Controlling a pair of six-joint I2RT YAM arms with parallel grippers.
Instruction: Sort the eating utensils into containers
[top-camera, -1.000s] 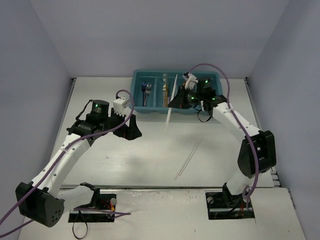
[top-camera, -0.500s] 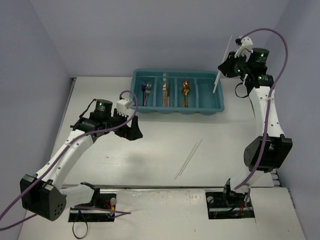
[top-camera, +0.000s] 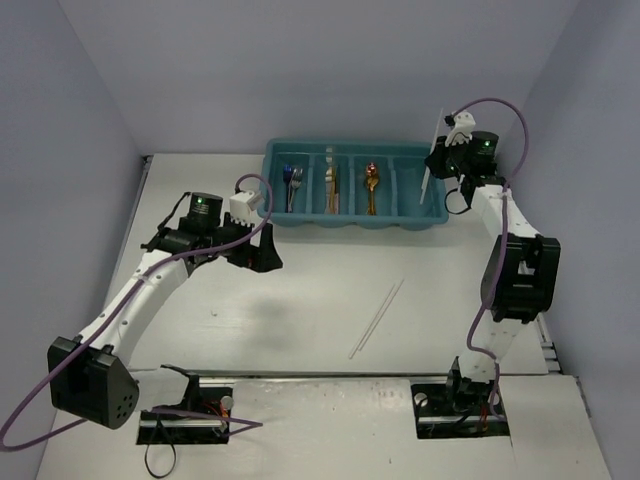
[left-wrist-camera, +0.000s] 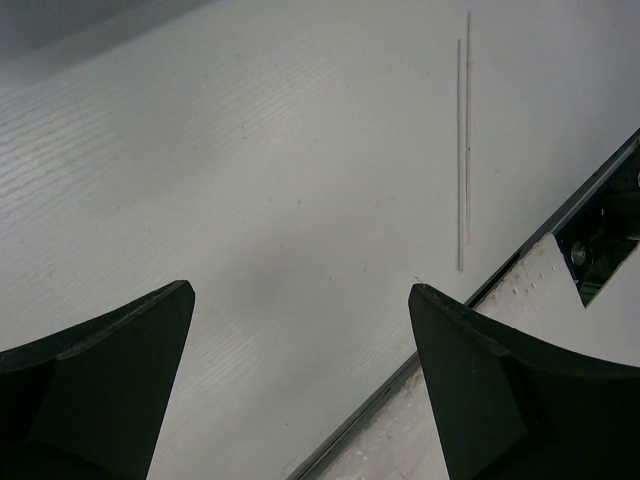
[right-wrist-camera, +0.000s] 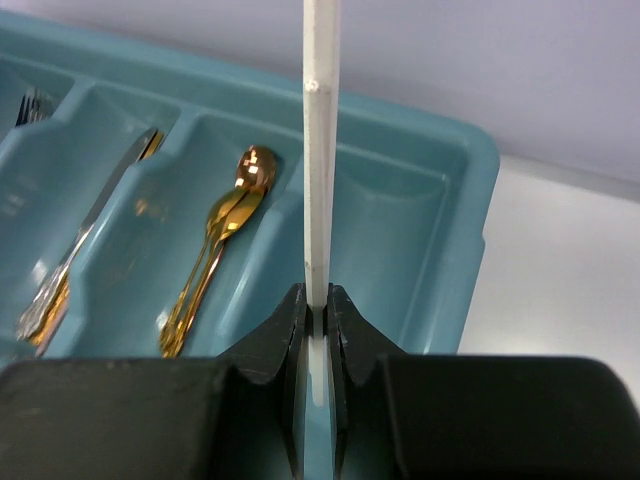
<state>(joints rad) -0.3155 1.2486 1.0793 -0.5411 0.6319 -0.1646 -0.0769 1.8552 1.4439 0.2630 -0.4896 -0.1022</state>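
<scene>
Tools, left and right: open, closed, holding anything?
Left tool: open, empty.
Right tool: closed on a stick.

Overhead: high at the near edge, facing down over whole white tabletop (top-camera: 300, 290). Left wrist: close, shares two thin pale sticks (left-wrist-camera: 460, 150). Right wrist: close, shares teal-blue plastic cutlery tray (right-wrist-camera: 470, 190).

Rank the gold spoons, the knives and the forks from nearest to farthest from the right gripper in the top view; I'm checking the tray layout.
1. Gold spoons, third compartment from the left of the tray, closest to the right gripper.
2. Knives, second compartment.
3. Forks, leftmost compartment.
</scene>
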